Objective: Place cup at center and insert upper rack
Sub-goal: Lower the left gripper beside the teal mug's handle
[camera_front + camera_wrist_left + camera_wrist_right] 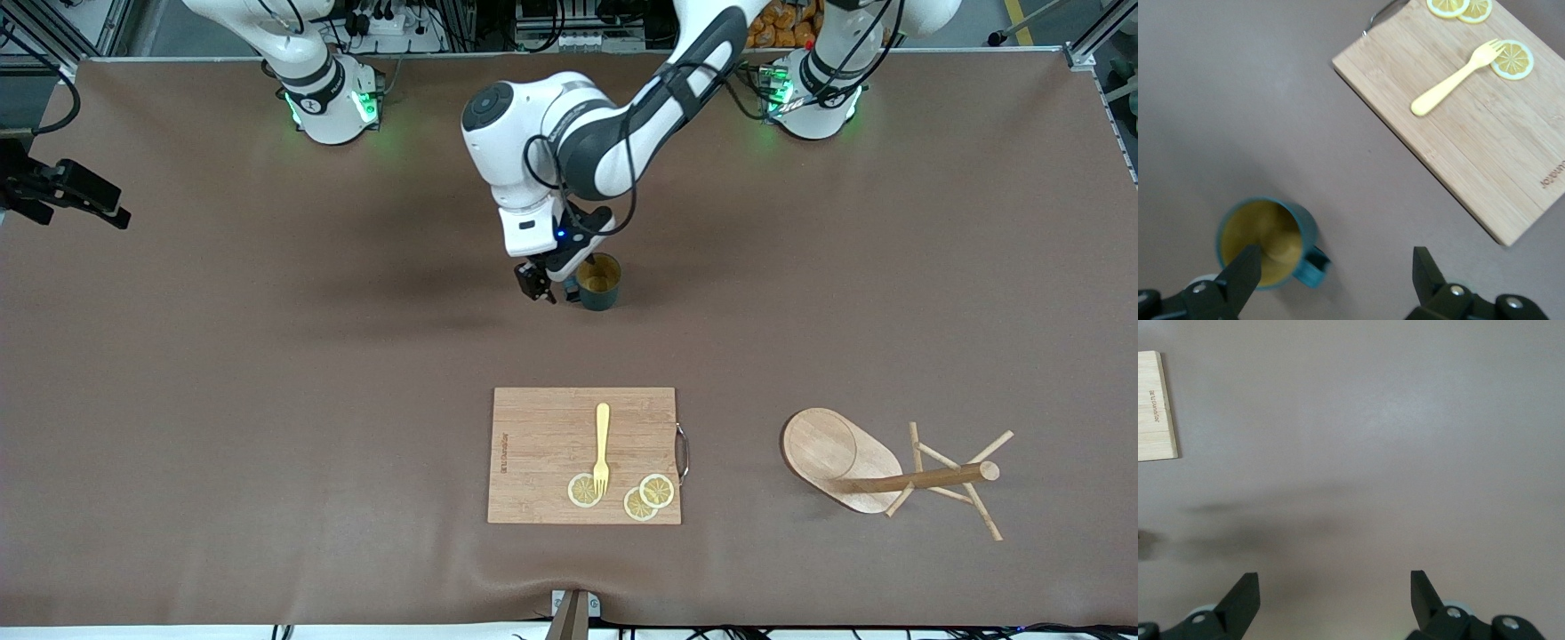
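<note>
Cup [598,281] stands upright on the tabletop [267,356], one finger [1245,270] of the left end effector [558,286] over its rim, jaws apart. Right end effector [1331,600] waits, jaws apart, over bare tabletop.

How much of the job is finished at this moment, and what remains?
Looks done: the small dark teal mug stands upright near the table's middle, farther from the front camera than the rectangular wooden cutting board. In hand: nothing; the left pincer is open beside the mug, not gripping it. The right pincer is open over bare table. Left: the light wooden mug tree stands on its base, untouched.
</note>
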